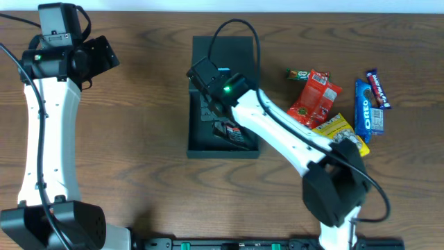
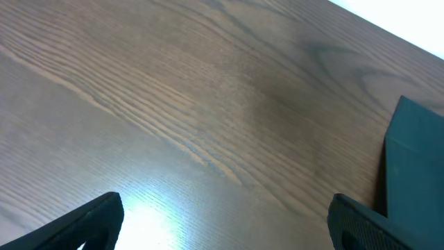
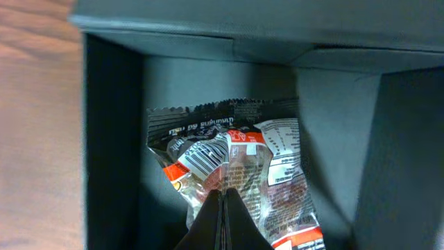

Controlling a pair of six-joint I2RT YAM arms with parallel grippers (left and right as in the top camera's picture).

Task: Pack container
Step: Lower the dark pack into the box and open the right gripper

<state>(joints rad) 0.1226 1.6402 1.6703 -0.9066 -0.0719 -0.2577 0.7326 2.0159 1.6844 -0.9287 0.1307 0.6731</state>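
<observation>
The dark teal container [image 1: 222,150] stands open at the table's middle, its flap lid [image 1: 233,50] folded away at the far side. My right gripper [image 1: 216,104] reaches down into it. In the right wrist view its fingers [image 3: 223,198] are pressed together on a crinkly silver, black and orange snack packet [image 3: 267,163] held above the container's floor. The packet also shows in the overhead view [image 1: 234,132]. My left gripper [image 1: 104,54] is open and empty, above bare table at the far left [image 2: 225,208]. A container corner [image 2: 416,167] shows at its right.
Loose snacks lie right of the container: a red packet [image 1: 316,97], a yellow packet [image 1: 340,130], a blue Oreo pack [image 1: 366,111], a dark blue bar [image 1: 378,87] and a small green-brown bar [image 1: 298,73].
</observation>
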